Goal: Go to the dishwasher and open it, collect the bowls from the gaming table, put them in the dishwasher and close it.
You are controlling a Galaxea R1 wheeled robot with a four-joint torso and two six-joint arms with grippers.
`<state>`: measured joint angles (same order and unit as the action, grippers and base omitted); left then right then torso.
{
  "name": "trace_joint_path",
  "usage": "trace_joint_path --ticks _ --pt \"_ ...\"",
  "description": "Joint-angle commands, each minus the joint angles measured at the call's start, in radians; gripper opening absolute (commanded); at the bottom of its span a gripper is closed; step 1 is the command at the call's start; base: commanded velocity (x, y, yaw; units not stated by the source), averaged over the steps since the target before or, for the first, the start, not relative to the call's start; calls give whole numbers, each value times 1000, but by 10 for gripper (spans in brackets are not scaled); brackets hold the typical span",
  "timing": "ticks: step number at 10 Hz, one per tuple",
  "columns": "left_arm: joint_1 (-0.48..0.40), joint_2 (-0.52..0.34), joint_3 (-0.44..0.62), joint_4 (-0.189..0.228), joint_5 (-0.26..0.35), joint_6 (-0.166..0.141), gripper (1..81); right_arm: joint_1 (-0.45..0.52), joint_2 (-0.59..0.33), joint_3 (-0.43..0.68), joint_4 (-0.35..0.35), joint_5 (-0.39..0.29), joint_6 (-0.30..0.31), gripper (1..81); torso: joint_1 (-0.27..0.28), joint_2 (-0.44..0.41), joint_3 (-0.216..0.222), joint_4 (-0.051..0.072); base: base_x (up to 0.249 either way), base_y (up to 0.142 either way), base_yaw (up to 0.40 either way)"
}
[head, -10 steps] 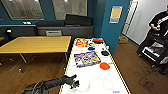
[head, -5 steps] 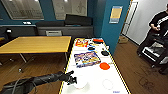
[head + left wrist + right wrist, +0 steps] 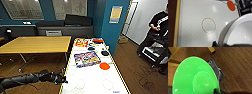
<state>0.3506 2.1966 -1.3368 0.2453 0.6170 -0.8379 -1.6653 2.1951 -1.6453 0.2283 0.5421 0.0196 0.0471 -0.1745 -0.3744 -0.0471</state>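
The right gripper holds the green bowl over the wooden floor, and the left gripper holds the white bowl at the white table's near corner, short of the orange bowl.

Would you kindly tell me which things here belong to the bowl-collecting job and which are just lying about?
Belong to the job:
- green bowl
- white bowl
- orange-red bowl
- white-topped table that the orange-red bowl sits on

Just lying about:
- colourful printed sheet
- small dark object
- yellow wood-topped table
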Motion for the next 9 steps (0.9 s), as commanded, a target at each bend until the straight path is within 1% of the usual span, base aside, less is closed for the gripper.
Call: trace_joint_path --ticks 1,2,3,4,5,6,7,8,9 --pt "190 -329 285 242 -87 2 10 6 -39 12 -41 -54 0 10 0 0 0 0 0 0 0" --pt "287 -352 251 291 -182 2 10 6 -32 4 -41 -56 0 10 0 0 0 0 0 0 0" --pt "377 -365 211 325 -251 2 10 6 -30 4 -41 -67 0 10 0 0 0 0 0 0 0" --pt "451 -374 176 354 -321 2 10 6 -29 3 -40 -68 0 10 0 0 0 0 0 0 0" --pt "507 -382 148 373 -375 2 10 3 -22 -5 -40 -68 0 10 0 0 0 0 0 0 0" --pt "553 -401 134 385 -422 3 10 5 -16 -13 -40 -68 0 10 0 0 0 0 0 0 0" --pt "613 -412 113 399 -488 2 10 5 -12 -17 -40 -70 0 10 0 0 0 0 0 0 0" --pt "672 -405 56 390 -576 -3 10 5 -6 -25 -38 -74 0 10 0 0 0 0 0 0 0" --pt "736 -390 12 388 -686 -7 10 8 2 -33 -35 -76 0 10 0 0 0 0 0 0 0"
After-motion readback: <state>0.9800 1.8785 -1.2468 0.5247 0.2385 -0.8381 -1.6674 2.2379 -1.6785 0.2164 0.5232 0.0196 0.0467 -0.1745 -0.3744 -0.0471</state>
